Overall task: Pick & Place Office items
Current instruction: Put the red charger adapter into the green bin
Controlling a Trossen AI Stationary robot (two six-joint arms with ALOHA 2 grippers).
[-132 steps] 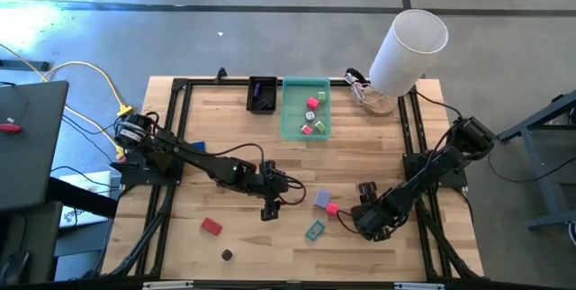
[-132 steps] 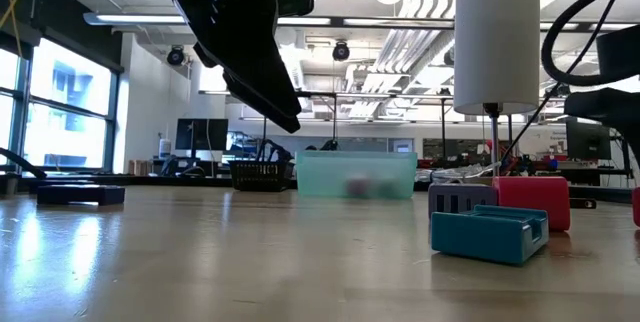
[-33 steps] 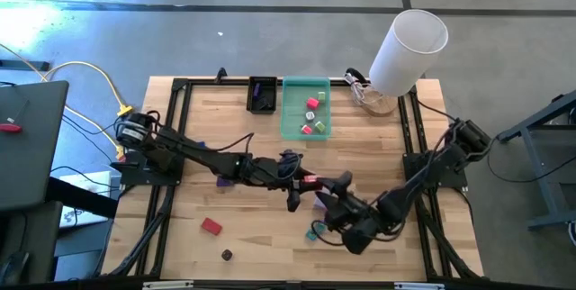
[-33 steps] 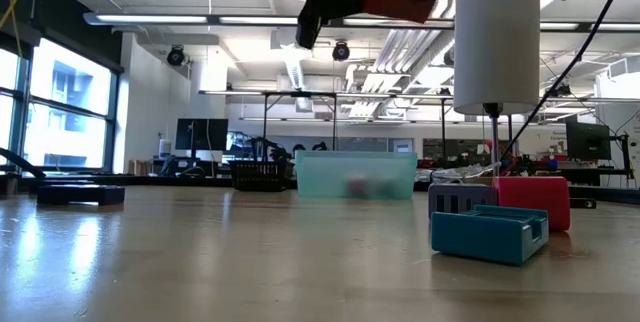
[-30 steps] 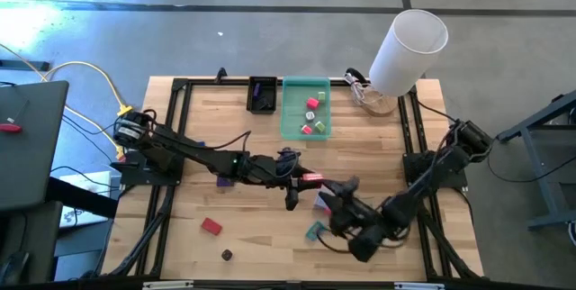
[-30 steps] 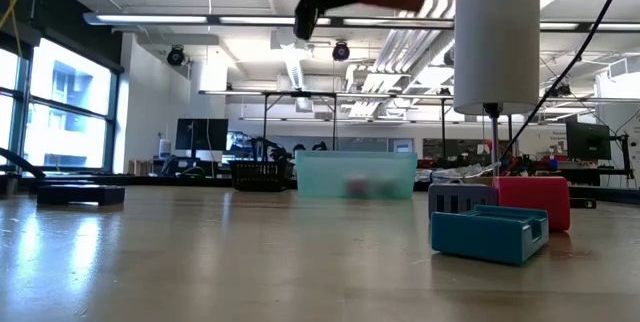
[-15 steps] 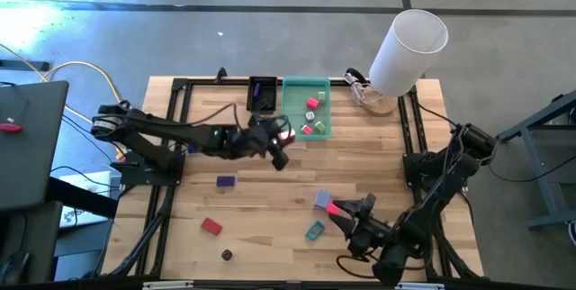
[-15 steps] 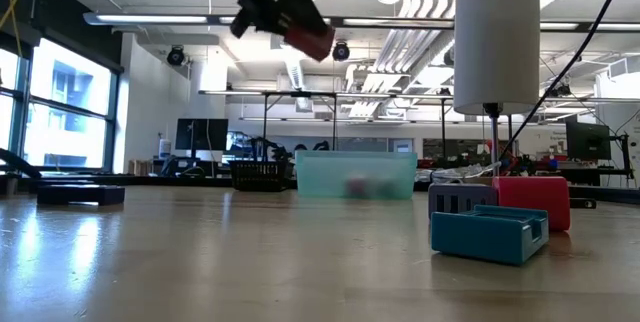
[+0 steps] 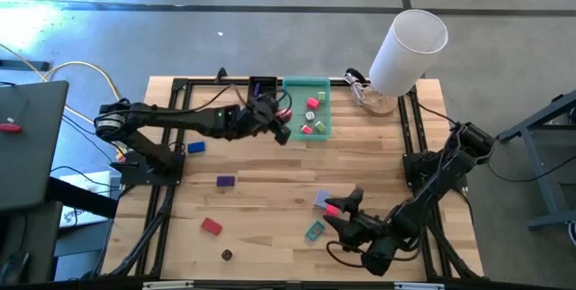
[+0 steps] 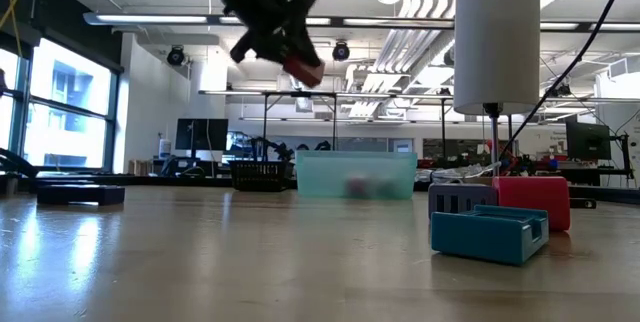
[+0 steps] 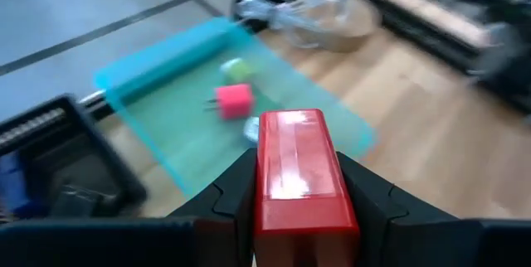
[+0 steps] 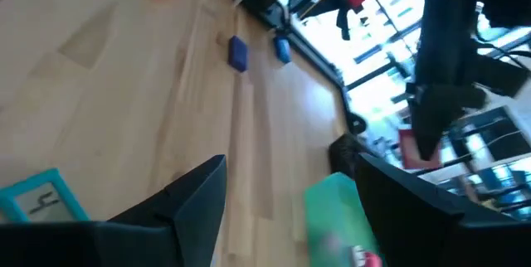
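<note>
A: Left wrist view first: our left pincer is clamped tight on the red block, fingers flat vs both long sides, block poking fwd. From above, left pincer hangs at the green tray's near-left edge, off the worktop; low view shows red block carried high.

B: So we're not over the tray yet?

A: Only at the rim, by our read. We should push in further so the block sits over bare tray floor, away from the pink piece and the yellow-green one already inside. Then come down low before letting go; dropped from this height it'd prob bounce out or knock the others.

B: Black tray is just beside. Risk?

A: Yes, wrist could clip it, so approach from the worktop side.

B: Right arm?

A: Right pincer waits at the front, fingers spread, holding nothing, near the pink block, grey-purple block and teal piece. Well apart from us, no clash.

B: Rest of the items?

A: Purple, blue, red and a small dark one lie on the worktop.
</note>
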